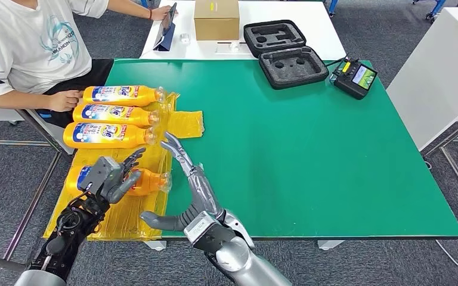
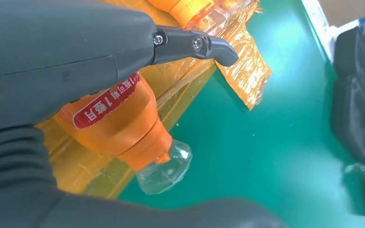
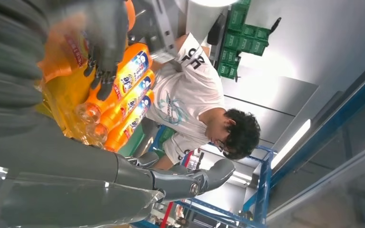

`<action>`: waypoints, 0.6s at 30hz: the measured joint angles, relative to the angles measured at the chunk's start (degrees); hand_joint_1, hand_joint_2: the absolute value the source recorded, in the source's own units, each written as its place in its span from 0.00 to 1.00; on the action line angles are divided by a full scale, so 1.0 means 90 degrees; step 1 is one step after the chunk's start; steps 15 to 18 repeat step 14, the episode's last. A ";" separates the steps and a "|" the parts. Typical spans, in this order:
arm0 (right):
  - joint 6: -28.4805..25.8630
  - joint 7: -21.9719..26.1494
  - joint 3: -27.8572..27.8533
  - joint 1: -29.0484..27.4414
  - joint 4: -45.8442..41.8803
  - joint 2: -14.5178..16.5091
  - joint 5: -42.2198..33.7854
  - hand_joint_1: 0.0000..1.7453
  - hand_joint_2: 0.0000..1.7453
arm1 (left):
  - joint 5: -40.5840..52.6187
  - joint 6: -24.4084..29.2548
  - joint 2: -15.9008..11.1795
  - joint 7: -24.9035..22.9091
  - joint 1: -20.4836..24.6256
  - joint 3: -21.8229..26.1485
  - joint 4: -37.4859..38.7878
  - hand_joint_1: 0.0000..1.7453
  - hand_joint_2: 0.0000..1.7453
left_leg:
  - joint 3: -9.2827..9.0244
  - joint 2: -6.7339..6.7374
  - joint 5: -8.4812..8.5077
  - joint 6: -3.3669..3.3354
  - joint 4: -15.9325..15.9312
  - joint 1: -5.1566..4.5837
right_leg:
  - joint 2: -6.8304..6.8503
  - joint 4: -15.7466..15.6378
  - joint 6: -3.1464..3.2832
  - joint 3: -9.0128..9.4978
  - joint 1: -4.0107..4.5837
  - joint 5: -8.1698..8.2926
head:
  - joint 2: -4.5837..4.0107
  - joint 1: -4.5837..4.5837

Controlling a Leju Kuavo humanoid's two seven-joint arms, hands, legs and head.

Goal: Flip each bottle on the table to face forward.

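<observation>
Three orange bottles (image 1: pixel 119 94) (image 1: pixel 113 113) (image 1: pixel 104 134) lie side by side on a yellow sheet (image 1: pixel 185 124) at the table's left edge, blue labels up and clear caps pointing right. A fourth orange bottle (image 1: pixel 149 179) lies nearest me. My left hand (image 1: pixel 112 174) hovers open above its body. The left wrist view shows that bottle (image 2: pixel 123 123) through the gap between my thumb and a finger (image 2: pixel 195 45), its clear cap (image 2: pixel 166 168) sticking out. My right hand (image 1: pixel 188 185) is open just right of the cap, fingers stretched toward the far bottles.
A person (image 1: pixel 24 42) sits at the far left with a hand (image 1: pixel 65 101) next to the bottles. A black foam case (image 1: pixel 283 53), a remote controller (image 1: pixel 355 77) and a cardboard box (image 1: pixel 216 19) stand at the back. The green table (image 1: pixel 310 155) stretches to the right.
</observation>
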State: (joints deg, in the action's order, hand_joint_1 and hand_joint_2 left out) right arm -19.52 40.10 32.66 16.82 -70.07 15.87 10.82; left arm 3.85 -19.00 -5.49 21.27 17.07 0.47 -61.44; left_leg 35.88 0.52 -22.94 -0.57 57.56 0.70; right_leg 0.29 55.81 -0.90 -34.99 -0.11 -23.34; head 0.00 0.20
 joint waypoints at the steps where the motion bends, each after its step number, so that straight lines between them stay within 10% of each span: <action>1: -0.0001 0.0000 0.0007 0.0009 0.0028 0.0004 0.0004 0.00 1.00 | -0.0076 -0.0002 0.0021 0.0001 -0.0012 0.0038 0.0000 0.00 0.00 | 0.0000 0.0000 0.0000 0.0000 0.0000 0.0000 | 0.0000 0.0000 0.0000 0.0000 0.0000 0.0000 | 0.0000 0.0001; 18: -0.0008 0.0001 0.0054 0.0057 0.0239 0.0025 0.0019 0.00 1.00 | -0.0406 0.0731 0.0160 0.0364 -0.0078 0.0301 -0.0022 0.00 0.00 | 0.0001 0.0004 -0.0001 0.0001 -0.0001 0.0003 | -0.0001 0.0000 0.0001 -0.0005 0.0001 0.0000 | 0.0000 -0.0001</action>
